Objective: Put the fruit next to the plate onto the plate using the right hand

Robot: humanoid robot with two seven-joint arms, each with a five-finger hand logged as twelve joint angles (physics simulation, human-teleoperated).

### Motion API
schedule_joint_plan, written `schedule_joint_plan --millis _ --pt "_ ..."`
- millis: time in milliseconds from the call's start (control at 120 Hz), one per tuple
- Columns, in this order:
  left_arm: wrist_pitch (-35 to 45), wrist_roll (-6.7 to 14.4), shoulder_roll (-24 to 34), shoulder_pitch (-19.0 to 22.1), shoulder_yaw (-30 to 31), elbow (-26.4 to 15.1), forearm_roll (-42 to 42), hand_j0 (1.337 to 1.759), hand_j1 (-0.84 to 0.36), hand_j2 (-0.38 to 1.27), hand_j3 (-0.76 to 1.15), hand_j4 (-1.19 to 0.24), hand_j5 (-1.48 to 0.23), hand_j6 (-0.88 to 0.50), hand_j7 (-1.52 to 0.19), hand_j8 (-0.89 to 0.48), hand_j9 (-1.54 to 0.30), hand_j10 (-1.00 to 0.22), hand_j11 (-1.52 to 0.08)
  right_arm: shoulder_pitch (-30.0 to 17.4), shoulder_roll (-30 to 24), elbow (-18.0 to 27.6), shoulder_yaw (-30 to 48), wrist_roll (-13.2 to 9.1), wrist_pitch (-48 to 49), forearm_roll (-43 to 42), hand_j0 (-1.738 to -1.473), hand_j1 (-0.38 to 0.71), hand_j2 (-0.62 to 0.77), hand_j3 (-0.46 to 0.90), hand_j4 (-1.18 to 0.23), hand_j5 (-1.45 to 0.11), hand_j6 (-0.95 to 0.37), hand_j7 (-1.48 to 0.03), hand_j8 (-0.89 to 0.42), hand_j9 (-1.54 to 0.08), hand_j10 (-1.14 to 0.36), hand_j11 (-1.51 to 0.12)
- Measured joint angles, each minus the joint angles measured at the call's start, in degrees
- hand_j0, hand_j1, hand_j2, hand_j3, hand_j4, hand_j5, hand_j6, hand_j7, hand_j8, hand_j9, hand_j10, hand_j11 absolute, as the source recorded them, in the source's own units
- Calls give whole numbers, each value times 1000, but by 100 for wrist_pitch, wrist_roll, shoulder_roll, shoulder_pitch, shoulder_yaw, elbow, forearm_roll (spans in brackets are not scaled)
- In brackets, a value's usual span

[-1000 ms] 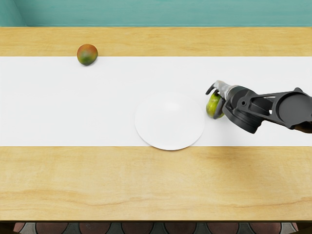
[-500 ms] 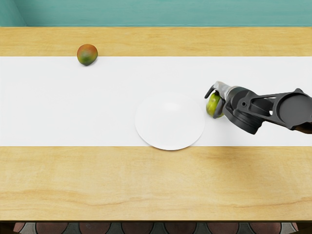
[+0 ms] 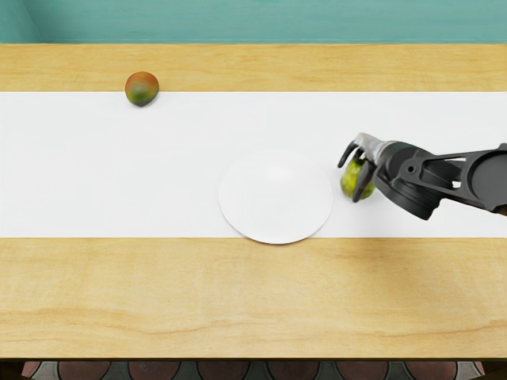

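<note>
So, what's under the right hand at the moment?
The right hand curls its fingers over a green fruit just right of the plate. The fruit's right side is hidden by the hand.

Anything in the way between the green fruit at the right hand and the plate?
Nothing visible. The green fruit, gripped in the right hand, sits just right of the plate, with only bare white runner between. The other fruit lies far back left.

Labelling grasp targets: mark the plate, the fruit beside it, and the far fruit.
plate [image 3: 225,198], head view, left rim.
green fruit [image 3: 350,180], head view, exposed skin.
red-green fruit [image 3: 142,88], head view, centre.
</note>
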Motion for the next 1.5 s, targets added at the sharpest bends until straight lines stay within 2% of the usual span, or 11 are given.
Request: schedule_joint_plan --millis 158,467,550,667,800,1000,1008,1033,1067,1467,1500 --pt "0 0 0 0 0 0 1 1658 349 0 0 0 0 0 0 0 0 0 0 41 -245 263 92 2 15 40 -1656 223 518 1 -704 -1012 -507 -958 -387 -984 -490 -999" --pt "0 0 0 7 1 0 1 1658 349 0 0 0 0 0 0 0 0 0 0 233 -855 917 776 -2 337 130 -1657 261 559 1 -773 -1187 -415 -1078 -283 -1130 -413 -1132" --pt "0 0 0 9 0 0 1 1658 349 0 0 0 0 0 0 0 0 0 0 274 -903 983 1072 0 505 219 -1657 235 524 1 -788 -1209 -429 -1097 -300 -1158 -412 -1161" --pt "0 0 0 9 0 0 1 1658 349 0 0 0 0 0 0 0 0 0 0 482 -781 1010 1280 0 629 516 -1657 259 590 2 -798 -1235 -420 -1113 -292 -1179 -423 -1185" --pt "0 0 0 9 0 0 1 1658 349 0 0 0 0 0 0 0 0 0 0 728 -425 913 1348 -1 673 883 -1658 257 579 1 -805 -1251 -421 -1123 -284 -1187 -424 -1188" --pt "0 0 0 8 0 0 1 1658 349 0 0 0 0 0 0 0 0 0 0 843 293 398 1345 0 682 1183 -1658 271 604 0 -820 -1243 -440 -1130 -300 -1203 -422 -1181" --pt "0 0 0 8 0 0 1 1658 349 0 0 0 0 0 0 0 0 0 0 844 315 380 1343 -1 680 1185 -1658 270 605 0 -824 -1235 -439 -1130 -304 -1196 -468 -1180" --pt "0 0 0 9 0 0 1 1658 349 0 0 0 0 0 0 0 0 0 0 846 380 326 1341 0 681 1202 -1658 273 613 0 -825 -1234 -448 -1131 -309 -1198 -435 -1178" --pt "0 0 0 9 0 0 0 1658 349 0 0 0 0 0 0 0 0 0 0 844 455 263 1340 0 679 1211 -1658 268 608 0 -834 -1218 -461 -1131 -326 -1187 -483 -1176" --pt "0 0 0 2 0 0 1 1658 349 0 0 0 0 0 0 0 0 0 0 627 805 -91 1317 -1 733 1202 -1657 252 609 0 -842 -1207 -485 -1134 -343 -1184 -488 -1165" --pt "0 0 0 8 0 0 1 1658 349 0 0 0 0 0 0 0 0 0 0 621 830 -130 1317 -1 733 1198 -1657 200 519 0 -765 -1096 -450 -1030 -317 -1076 -448 -1058"
